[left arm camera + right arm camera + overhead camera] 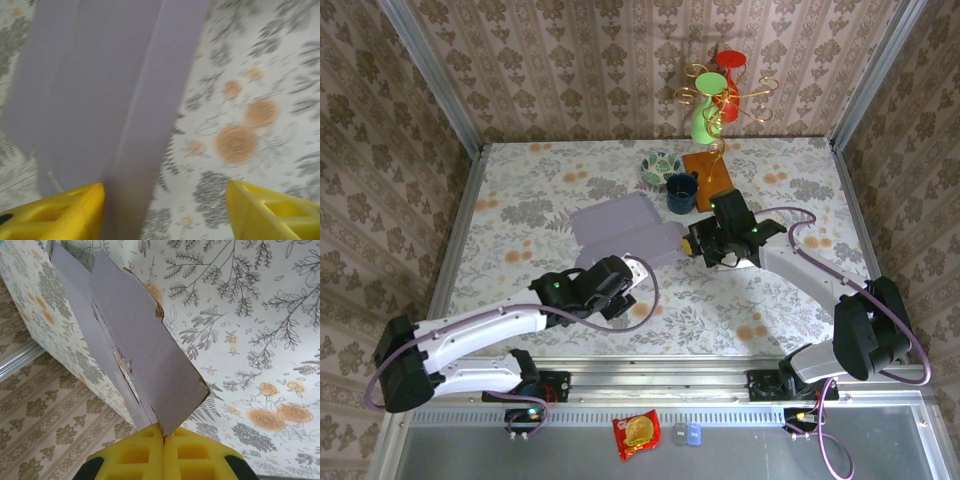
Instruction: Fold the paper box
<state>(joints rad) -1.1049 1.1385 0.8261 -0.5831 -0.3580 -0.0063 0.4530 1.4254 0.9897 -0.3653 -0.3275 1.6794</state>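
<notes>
1. Two grippers sit at the paper box [625, 232], which lies flattened in the middle of the table [520, 190].
2. Right gripper [164, 434] is pinched closed on the box's right-hand flap, which is raised off the table.
3. Left gripper [165, 205] sits at the box's near end with its fingers spread wide, gripping nothing.

You see the paper box [625, 232] just left of centre in the top view; pale lilac card, unfolded, lying mostly flat; in the right wrist view its creased panels run from bottom centre to upper left, edges frayed, one flap pinched by the right gripper [164, 439].
</notes>
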